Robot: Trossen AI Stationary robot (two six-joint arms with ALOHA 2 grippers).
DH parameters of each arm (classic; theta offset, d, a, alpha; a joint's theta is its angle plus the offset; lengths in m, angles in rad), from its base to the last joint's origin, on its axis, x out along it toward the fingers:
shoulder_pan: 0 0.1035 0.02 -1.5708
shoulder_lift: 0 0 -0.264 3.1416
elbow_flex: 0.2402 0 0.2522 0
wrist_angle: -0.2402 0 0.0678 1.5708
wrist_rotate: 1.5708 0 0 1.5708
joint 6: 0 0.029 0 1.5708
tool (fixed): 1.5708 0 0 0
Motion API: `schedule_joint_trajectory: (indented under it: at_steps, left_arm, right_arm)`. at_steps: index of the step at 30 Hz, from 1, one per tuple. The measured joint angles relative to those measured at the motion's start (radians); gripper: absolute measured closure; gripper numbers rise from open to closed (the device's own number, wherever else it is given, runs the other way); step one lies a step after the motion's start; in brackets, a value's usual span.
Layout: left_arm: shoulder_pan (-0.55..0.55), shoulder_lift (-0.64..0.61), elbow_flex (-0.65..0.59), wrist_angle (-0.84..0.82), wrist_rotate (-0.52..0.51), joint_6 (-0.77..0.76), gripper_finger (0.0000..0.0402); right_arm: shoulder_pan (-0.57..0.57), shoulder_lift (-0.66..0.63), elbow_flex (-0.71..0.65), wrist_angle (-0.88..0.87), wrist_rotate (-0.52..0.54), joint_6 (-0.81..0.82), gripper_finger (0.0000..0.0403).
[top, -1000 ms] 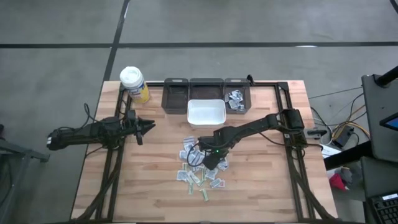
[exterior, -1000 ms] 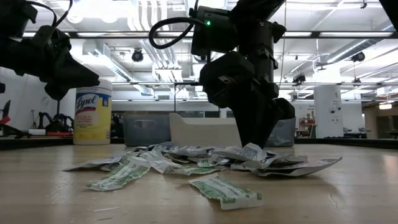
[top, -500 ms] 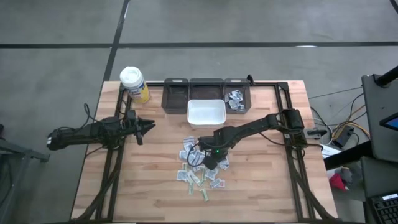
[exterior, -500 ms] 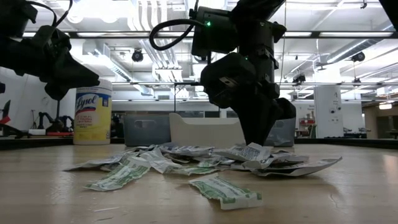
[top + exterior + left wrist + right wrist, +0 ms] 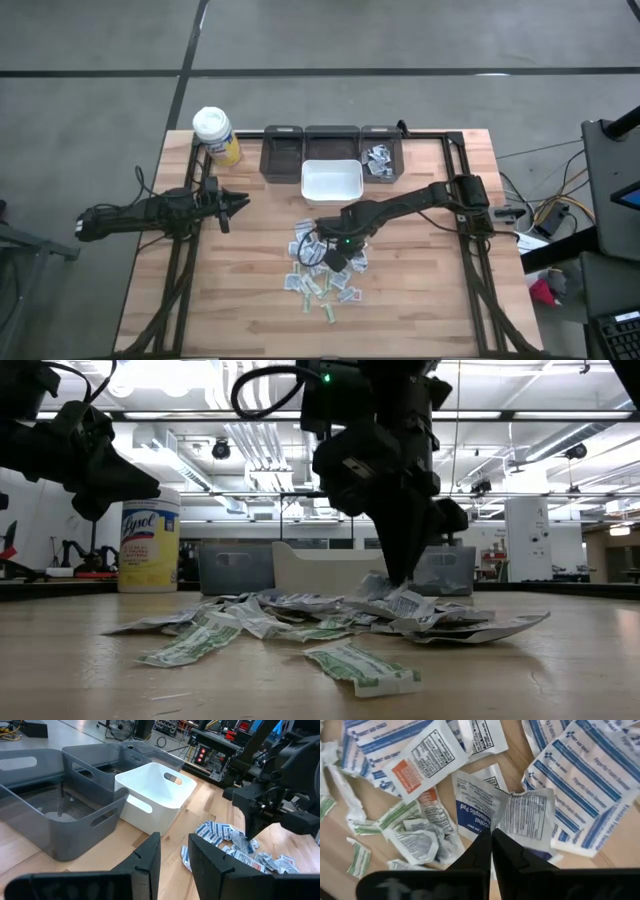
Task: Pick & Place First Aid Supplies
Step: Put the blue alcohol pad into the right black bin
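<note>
The first aid supplies (image 5: pixel 322 270) lie as a loose pile of small white packets with blue, red and green print at the table's middle. My right gripper (image 5: pixel 334 254) points steeply down onto the pile's right part, shut at a packet (image 5: pixel 530 817). In the low view its fingertips (image 5: pixel 402 574) stand just above the heap (image 5: pixel 330 610). My left gripper (image 5: pixel 241 203) waits open at the table's left, clear of everything. My right gripper pinches a white packet's crumpled edge (image 5: pixel 506 822) between its two fingertips, coming from above and pointing steeply down. The edge lies where a blue-printed packet (image 5: pixel 470 812) and a black-printed one meet; which of the two it has, I cannot tell. One packet end (image 5: pixel 377 586) stands raised off the pile.
A white bin (image 5: pixel 305 182) stands just beyond the pile, with three grey bins (image 5: pixel 283 132) behind it; the right one (image 5: pixel 379 160) holds packets. A white-capped yellow bottle (image 5: pixel 214 132) stands at the far left corner. A black frame (image 5: pixel 470 270) runs along the table's sides.
My right gripper has shut its fingers on the pile and risen slightly. A packet's end has come up off the heap with it; the other packets have stayed where they were.
</note>
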Motion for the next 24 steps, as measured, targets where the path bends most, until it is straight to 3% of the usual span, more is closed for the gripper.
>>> schedule_joint_trajectory:
  at_steps: [15,24]
  left_arm:
    - [0.0,0.0,0.0,0.0,0.0,0.0,0.0307]
    - [0.0,0.0,0.0,0.0,0.0,0.0,0.0307]
  right_arm:
    - [0.003,-0.001,0.15,-0.42,0.023,0.002,0.0394]
    - [-0.012,-0.006,0.201,-0.687,0.188,0.109,0.0394]
